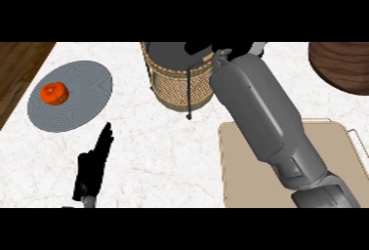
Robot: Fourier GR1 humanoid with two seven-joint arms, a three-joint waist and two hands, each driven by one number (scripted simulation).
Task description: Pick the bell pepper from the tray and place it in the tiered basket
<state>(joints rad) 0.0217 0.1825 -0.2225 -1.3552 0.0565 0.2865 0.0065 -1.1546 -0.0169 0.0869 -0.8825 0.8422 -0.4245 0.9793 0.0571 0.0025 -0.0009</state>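
Head view: right hand (200,49) over tiered basket (173,90), bell pepper unseen.

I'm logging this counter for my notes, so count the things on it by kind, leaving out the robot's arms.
grey plate: 1
orange-red fruit or vegetable, on that plate: 1
tiered basket: 1
beige tray: 1
dark brown bowl, partly cut off by the view's edge: 1
Total: 5
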